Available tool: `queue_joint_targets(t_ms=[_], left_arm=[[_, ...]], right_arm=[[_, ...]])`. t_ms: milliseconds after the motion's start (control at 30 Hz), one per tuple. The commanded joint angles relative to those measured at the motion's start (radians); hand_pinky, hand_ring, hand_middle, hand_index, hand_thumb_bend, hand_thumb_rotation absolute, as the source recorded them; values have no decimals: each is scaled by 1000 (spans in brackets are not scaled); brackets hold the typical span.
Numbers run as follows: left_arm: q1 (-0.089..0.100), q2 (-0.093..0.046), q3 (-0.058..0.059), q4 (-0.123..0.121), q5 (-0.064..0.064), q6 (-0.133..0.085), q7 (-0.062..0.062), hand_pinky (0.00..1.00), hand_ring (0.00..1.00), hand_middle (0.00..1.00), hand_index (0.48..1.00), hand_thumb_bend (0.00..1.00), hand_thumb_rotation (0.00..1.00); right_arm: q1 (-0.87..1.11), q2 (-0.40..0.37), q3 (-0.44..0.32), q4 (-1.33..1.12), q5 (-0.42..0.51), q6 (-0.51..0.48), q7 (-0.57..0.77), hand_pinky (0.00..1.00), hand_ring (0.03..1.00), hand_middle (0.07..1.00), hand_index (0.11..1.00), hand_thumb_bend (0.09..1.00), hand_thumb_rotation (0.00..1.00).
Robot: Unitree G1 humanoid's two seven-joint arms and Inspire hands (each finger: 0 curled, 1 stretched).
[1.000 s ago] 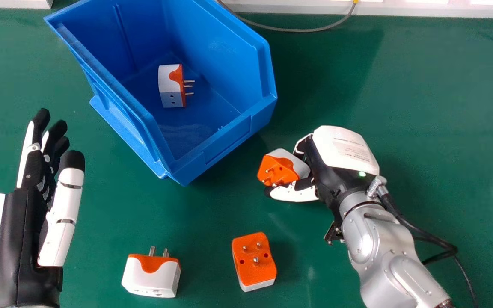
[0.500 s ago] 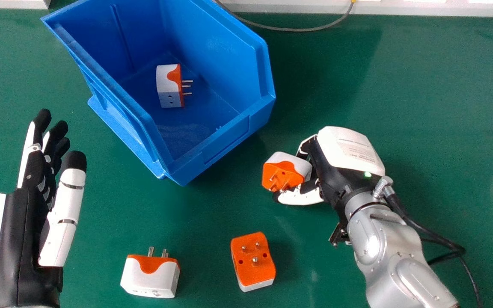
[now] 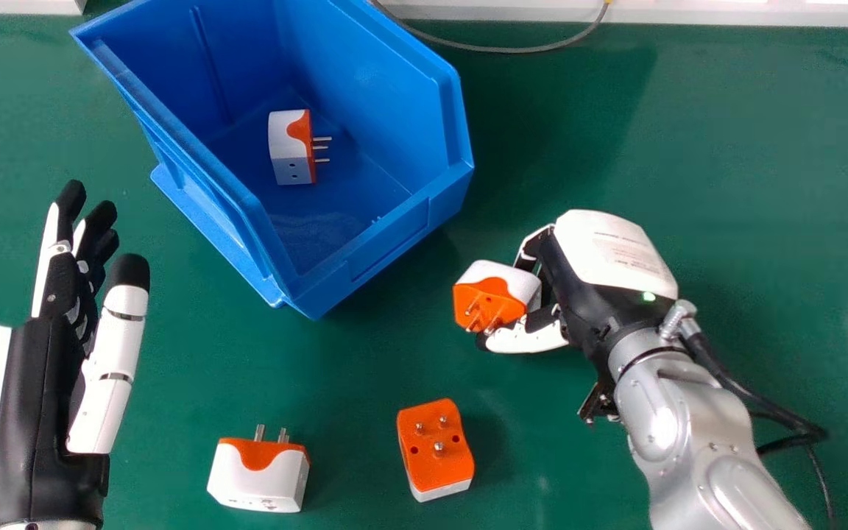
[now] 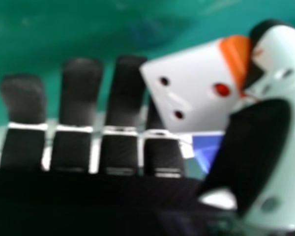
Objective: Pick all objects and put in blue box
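With the right arm [image 3: 689, 419] slanting in from the lower right, the right hand [image 3: 612, 250] is turned back-up and aims leftward, its fingers [image 3: 533, 241] and thumb [image 3: 531, 339] pinching a white-and-orange plug adapter [image 3: 494, 296] over the counter [image 3: 336, 375] near the blue box [image 3: 394, 246], while the left hand [image 3: 30, 412] points forward, open and relaxed.

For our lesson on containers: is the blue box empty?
Not empty: one white-and-orange adapter lies inside the blue box, its prongs showing.
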Motion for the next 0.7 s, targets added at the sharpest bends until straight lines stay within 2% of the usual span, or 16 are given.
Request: queue_joint_targets(t_ms=[0,67,133,233,400,467,533,667], left_arm=[[3,6,8,-11,-5,-18,1,995,956,956,978,406,847],[3,7,8,-11,-15,-15,-3,992,956,956,978,401,849],[-2,10,10,-1,-22,-25,-8,994,957,957,978,400,849],[-1,12,12,0,-21,-27,-8,997,960,959,979,401,852],[-4,15,15,7,-22,-34,-11,995,958,959,981,398,855],[-3,14,15,3,-15,-27,-6,996,959,961,982,398,857],[-4,13,14,0,-16,-22,-6,986,955,959,979,400,856],[-6,17,15,6,-22,-32,-15,990,957,962,981,395,858]], right_arm=[[10,-15,-20,-52,-16,-21,-4,193,271,358,420,203,246],[23,-23,-28,-76,-11,-27,-2,173,247,330,394,206,230],[32,-33,-33,-93,-11,-33,5,154,224,304,365,208,209],[51,-42,-42,-143,-18,-23,30,119,181,254,317,208,168],[91,-57,-59,-225,-27,-33,45,91,148,218,286,208,151],[104,-67,-64,-254,-31,-41,50,83,137,206,272,210,140],[117,-75,-70,-288,-35,-40,61,77,130,197,257,205,127],[146,-92,-86,-376,-57,-34,108,76,127,192,247,201,117]])
